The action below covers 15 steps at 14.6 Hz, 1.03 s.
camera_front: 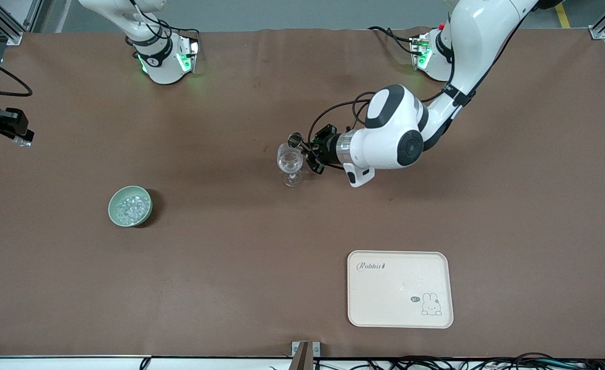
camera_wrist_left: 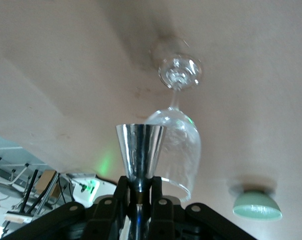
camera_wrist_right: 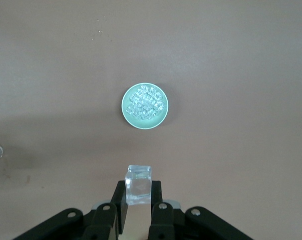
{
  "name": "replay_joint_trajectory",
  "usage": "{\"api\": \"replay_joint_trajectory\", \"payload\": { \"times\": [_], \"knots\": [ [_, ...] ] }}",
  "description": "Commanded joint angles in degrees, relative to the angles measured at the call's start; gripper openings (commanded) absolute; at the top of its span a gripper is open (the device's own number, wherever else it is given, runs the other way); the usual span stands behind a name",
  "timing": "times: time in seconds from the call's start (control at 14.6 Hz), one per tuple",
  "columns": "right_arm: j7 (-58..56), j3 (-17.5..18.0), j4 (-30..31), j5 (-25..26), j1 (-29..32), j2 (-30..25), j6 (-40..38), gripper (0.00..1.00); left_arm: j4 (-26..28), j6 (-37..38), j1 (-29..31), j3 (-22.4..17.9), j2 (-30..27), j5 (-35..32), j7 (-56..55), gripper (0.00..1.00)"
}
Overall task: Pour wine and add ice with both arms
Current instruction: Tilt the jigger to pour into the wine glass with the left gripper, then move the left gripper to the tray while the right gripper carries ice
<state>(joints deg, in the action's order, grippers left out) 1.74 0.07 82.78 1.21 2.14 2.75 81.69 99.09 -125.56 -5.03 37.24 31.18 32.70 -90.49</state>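
Pouring looks like the step in hand. In the middle of the front view, the left end effector [camera_front: 315,149] is closed on the stem of a small shiny metal cone-shaped measuring cup [camera_front: 295,137]. It holds that cup tipped at the rim of a clear stemmed wine glass [camera_front: 291,163], which stands upright on the brown counter [camera_front: 230,267]. In the left wrist view the cup's mouth sits right against the glass bowl. I cannot tell whether any liquid is running or has already collected in the glass.

The right end effector [camera_front: 17,134] hangs at the left edge of the front view, at the right arm's end of the counter, and appears to be waiting. It is closed on a clear ice cube [camera_wrist_right: 139,184]. The rest of the ice [camera_front: 129,208] lies heaped in a pale green round bowl [camera_front: 112,205], well apart from the glass and nearer the front camera.

No chunk shows in the glass, so adding ice seems still to be done. A cream rectangular tray with a rabbit print [camera_front: 400,308] lies low in the frame.
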Motion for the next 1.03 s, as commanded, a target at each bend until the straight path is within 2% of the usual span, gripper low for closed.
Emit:
{"api": "replay_joint_trajectory", "payload": {
  "times": [0.0, 0.27, 0.48, 0.69, 0.96],
  "knots": [
    [-1.47, 0.11, 0.19, 0.02, 0.24, -0.73, -0.57, 0.01, -2.41, 1.72, 2.29, 0.29, 1.26, 1.92, 2.77, 0.0],
    [-0.95, 0.37, 0.19, 0.02, -0.11, -0.82, -0.83, 0.01, -9.43, 1.72, 7.03, -0.06, 4.41, 6.75, 2.16, 0.01],
    [0.88, 0.9, 0.1, 0.02, -2.3, -0.82, -1.71, 0.01, -14.17, 1.72, 10.73, -0.24, 8.62, 6.76, 2.59, 0.01],
    [12.01, 1.78, -1.73, -0.07, -8.0, -0.56, -1.62, 0.0, -18.31, 1.28, 12.23, -3.13, 11.88, 6.94, 2.95, 0.01],
    [28.1, 1.69, -1.92, -0.41, -21.79, -0.21, -0.93, 0.0, -20.96, 1.19, 16.71, -3.14, 17.07, 7.02, 8.98, 0.01]
  ]
}}
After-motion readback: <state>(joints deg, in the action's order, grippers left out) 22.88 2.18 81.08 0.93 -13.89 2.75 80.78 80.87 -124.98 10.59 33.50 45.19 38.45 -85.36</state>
